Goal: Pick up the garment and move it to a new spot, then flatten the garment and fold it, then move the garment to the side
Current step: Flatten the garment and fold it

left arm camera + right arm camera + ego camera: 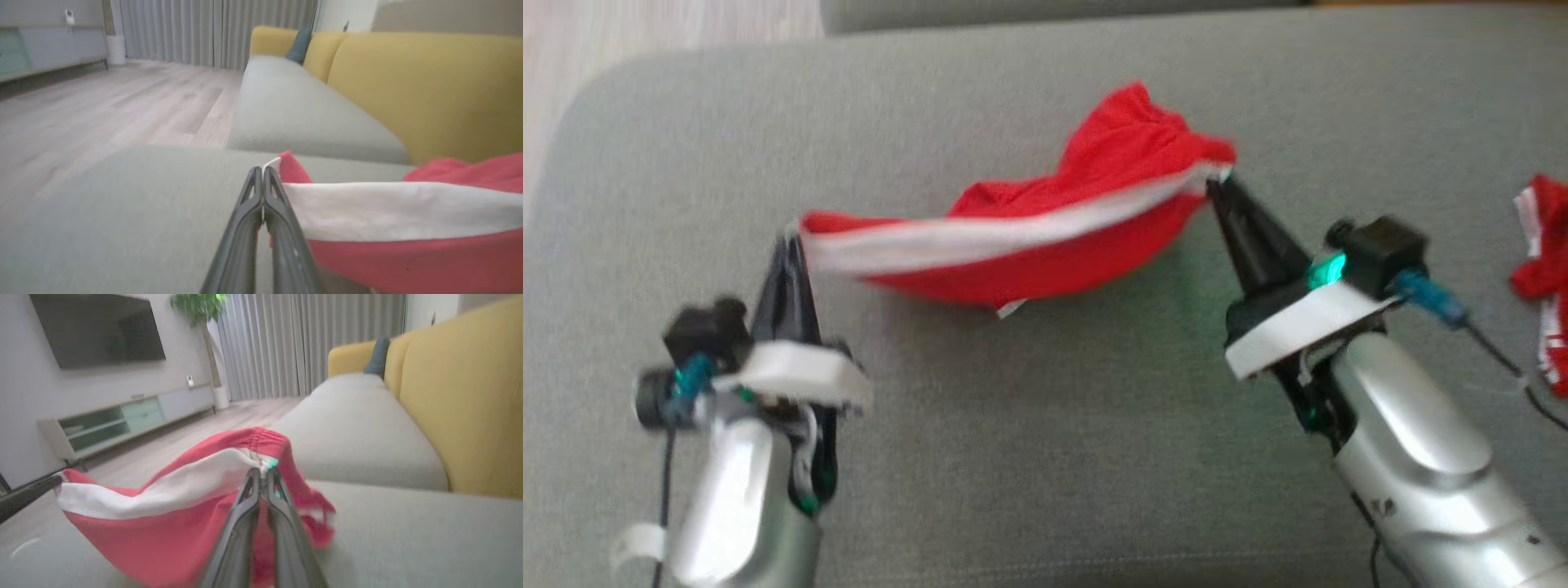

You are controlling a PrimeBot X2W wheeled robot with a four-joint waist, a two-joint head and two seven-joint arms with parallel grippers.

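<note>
Though blurry, two grippers [796,238] [1217,184], one garment [1029,245].

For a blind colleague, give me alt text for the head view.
A red garment with a white band hangs stretched over a grey sofa cushion, the left pincer shut on one end and the right pincer shut on the other. A second red and white cloth lies at the right edge.
</note>
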